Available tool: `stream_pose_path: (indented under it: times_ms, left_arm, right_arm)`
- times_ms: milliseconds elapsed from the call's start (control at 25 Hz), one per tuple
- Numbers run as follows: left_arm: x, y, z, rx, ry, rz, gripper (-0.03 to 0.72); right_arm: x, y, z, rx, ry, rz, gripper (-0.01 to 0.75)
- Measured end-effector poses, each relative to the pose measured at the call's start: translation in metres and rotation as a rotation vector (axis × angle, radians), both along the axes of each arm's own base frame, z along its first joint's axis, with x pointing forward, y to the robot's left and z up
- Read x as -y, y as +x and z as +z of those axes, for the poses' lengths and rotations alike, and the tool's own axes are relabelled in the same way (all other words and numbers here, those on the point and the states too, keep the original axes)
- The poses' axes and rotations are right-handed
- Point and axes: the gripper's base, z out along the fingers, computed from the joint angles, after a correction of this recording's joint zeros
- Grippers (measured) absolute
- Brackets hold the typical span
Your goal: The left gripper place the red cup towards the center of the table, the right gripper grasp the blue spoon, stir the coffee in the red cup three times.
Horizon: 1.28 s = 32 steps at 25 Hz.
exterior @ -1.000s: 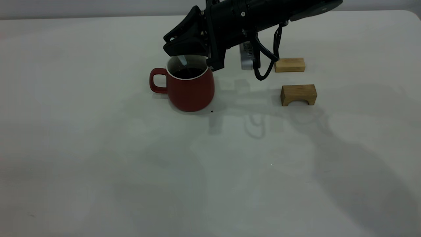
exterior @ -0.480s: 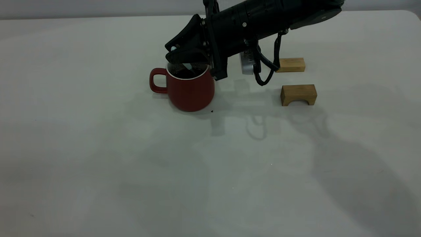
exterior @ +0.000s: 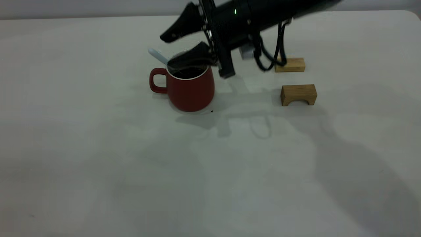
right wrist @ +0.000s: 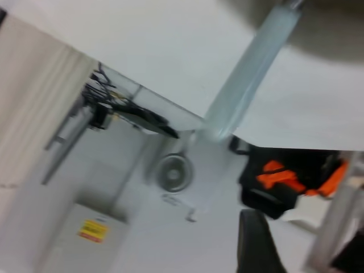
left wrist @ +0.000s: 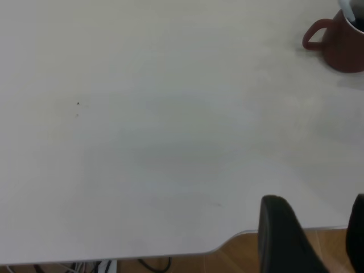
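The red cup (exterior: 190, 87) stands on the table (exterior: 131, 158) with its handle pointing left and dark coffee (exterior: 188, 72) inside. The blue spoon (exterior: 158, 56) rests in the cup, its pale handle sticking up and left over the rim; the bowl is hidden in the coffee. My right gripper (exterior: 166, 49) hangs open just over the rim, one finger above the spoon handle and one beside the rim, holding nothing. The right wrist view shows the spoon handle (right wrist: 250, 74) out beyond the jaws. My left gripper (left wrist: 318, 227) is open and at the table's front edge, with the cup (left wrist: 341, 42) distant.
Two tan wooden blocks lie right of the cup: a flat one (exterior: 289, 65) at the back and an arch-shaped one (exterior: 298, 94) nearer. A tiny dark speck (exterior: 211, 111) sits by the cup's base. The right arm's cable (exterior: 268, 56) loops down beside the blocks.
The right gripper was shut on the spoon in the cup; now its fingers have spread and let it go. The spoon has tipped so its handle leans left over the rim.
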Motion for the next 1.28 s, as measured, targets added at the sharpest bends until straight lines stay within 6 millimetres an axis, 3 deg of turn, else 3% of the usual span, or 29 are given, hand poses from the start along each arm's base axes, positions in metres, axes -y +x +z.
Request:
stream_pose_path:
  times_ms: [280,640,960,1160,1280]
  left_arm:
    - [0.0,0.0,0.0,0.0,0.0,0.0,0.351]
    - [0.0,0.0,0.0,0.0,0.0,0.0,0.351]
    - [0.0,0.0,0.0,0.0,0.0,0.0,0.351]
    - [0.0,0.0,0.0,0.0,0.0,0.0,0.351]
    - [0.0,0.0,0.0,0.0,0.0,0.0,0.351]
  right_arm:
    - [0.009,-0.01,0.082,0.29,-0.149,0.229,0.485]
    - [0.035,-0.038,0.187,0.658,-0.362,0.43,0.45]
    - [0.069,-0.092,0.268,0.987,-0.508,0.762,0.426]
    - [0.091,-0.124,0.307,1.13,-0.627,0.813,0.423]
    - [0.109,-0.154,0.321,1.176,-0.701,0.82,0.421]
